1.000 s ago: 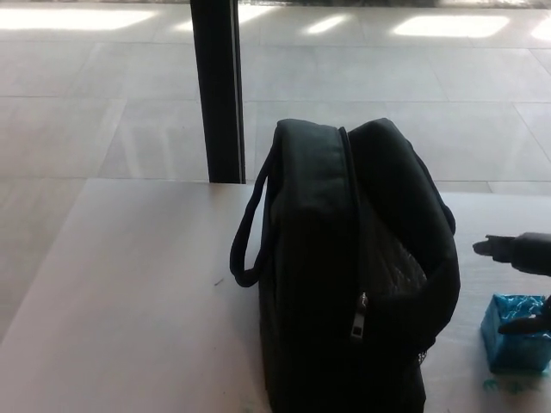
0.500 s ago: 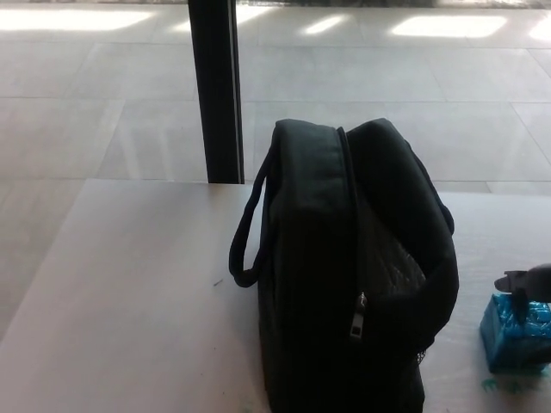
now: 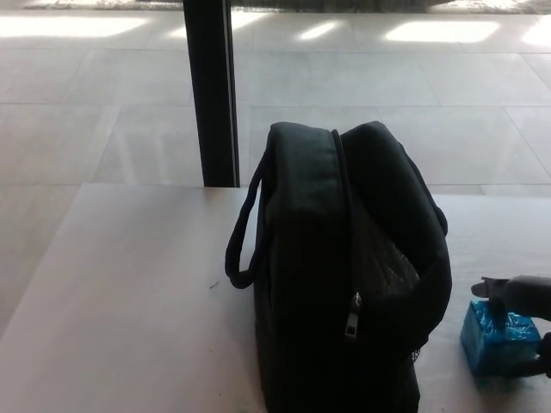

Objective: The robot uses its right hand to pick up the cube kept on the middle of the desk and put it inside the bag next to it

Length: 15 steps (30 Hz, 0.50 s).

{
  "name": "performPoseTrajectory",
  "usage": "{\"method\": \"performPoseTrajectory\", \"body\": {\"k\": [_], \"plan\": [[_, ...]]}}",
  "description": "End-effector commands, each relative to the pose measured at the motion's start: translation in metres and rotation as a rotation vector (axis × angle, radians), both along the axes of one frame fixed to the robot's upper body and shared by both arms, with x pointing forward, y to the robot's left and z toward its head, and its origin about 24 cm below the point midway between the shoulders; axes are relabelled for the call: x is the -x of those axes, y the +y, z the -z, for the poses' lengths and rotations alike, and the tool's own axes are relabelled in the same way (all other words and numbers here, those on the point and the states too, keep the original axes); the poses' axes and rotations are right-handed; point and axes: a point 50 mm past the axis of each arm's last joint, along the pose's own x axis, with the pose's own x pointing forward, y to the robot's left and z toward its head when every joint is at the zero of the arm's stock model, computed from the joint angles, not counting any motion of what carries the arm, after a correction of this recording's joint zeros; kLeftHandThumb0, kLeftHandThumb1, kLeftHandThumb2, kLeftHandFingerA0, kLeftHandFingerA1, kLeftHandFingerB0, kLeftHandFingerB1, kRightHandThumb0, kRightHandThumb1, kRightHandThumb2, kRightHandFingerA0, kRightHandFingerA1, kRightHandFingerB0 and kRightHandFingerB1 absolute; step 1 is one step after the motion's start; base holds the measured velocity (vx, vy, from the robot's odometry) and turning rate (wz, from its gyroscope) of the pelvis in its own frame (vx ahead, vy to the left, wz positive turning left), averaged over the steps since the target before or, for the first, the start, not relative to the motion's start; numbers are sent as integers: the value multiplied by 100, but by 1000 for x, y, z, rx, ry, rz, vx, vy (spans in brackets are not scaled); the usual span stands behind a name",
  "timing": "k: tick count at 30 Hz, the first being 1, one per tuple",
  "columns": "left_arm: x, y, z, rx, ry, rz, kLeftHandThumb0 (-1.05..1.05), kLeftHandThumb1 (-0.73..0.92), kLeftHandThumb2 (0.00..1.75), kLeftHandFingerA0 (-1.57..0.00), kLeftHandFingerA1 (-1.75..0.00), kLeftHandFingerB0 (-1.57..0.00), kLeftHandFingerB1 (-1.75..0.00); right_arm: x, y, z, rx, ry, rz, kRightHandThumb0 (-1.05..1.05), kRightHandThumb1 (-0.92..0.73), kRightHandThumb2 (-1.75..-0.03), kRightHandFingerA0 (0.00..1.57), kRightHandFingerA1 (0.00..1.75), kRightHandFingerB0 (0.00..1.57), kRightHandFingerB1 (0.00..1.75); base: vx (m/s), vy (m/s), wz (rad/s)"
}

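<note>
1. Right hand (image 3: 527,303): you see only part of it, dark, entering at the right edge of the head view. One finger (image 3: 495,288) lies over the top of the cube; a second dark part shows at the cube's lower right side. The hand appears closed around the cube, though the picture's edge cuts off most of the hand.
2. Cube (image 3: 497,339): blue and glossy, it sits directly under the hand, in contact with the finger. You cannot tell whether it rests on the bench or is slightly lifted.
3. Bag (image 3: 344,275): black, upright, just beside the hand on its inner side, between the hand and the open stretch of bench. Its top gapes open toward the hand; a zipper pull (image 3: 351,324) hangs on the near face, and a carry handle (image 3: 244,237) loops out on the side far from the hand.
4. Bench (image 3: 129,292): pale surface carrying the bag.
5. Beyond the bench, well away from the hand, you see a dark post (image 3: 211,90) standing on a tiled floor (image 3: 387,77).
6. Left hand: not in view.
</note>
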Motion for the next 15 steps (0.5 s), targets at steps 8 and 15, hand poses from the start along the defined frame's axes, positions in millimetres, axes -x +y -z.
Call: {"method": "performPoseTrajectory", "body": {"k": [8, 15], "plan": [[0, 4, -5, -31, -4, 6, -52, 54, 96, -39, -61, -23, -52, 36, -16, 47, 305, -184, -268, -32, -76, -67, 79, 161, 78, 80, 0, 0, 0], [0, 6, -4, -41, 5, -9, -49, 53, 95, -39, -61, -25, -52, 40, -29, 49, 326, -185, -286, -39, -77, -68, 78, 153, 71, 69, 0, 0, 0]]}}
